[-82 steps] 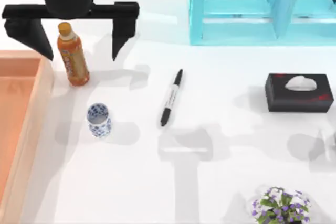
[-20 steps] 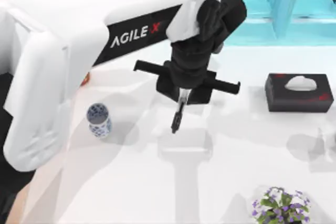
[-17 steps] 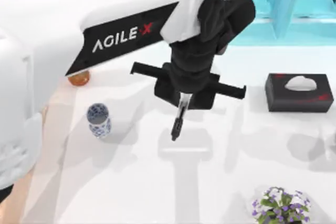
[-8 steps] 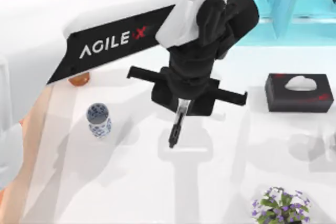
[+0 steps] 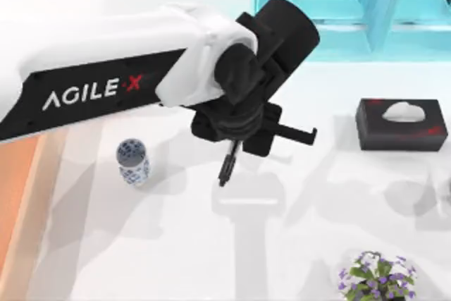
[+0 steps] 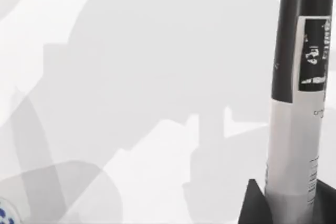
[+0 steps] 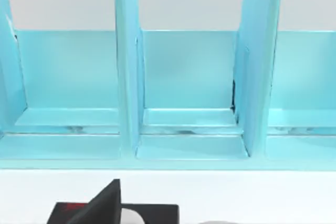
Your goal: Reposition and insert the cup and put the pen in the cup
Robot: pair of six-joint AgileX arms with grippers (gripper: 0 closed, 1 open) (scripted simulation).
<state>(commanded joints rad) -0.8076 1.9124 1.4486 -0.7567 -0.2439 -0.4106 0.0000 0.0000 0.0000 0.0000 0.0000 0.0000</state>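
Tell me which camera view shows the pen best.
The left wrist view: the pen is seen close, its barrel print visible, held in the left gripper. The top view shows its lower black end below the arm.

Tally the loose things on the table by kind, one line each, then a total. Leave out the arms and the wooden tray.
Cup: 1
Pen, held by the left gripper: 1
Tissue box: 1
Potted flowers: 1
Blue shelf rack: 1
Bottle: 1
Total: 6

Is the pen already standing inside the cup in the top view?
No: the pen hangs from the left gripper, well apart from the cup.
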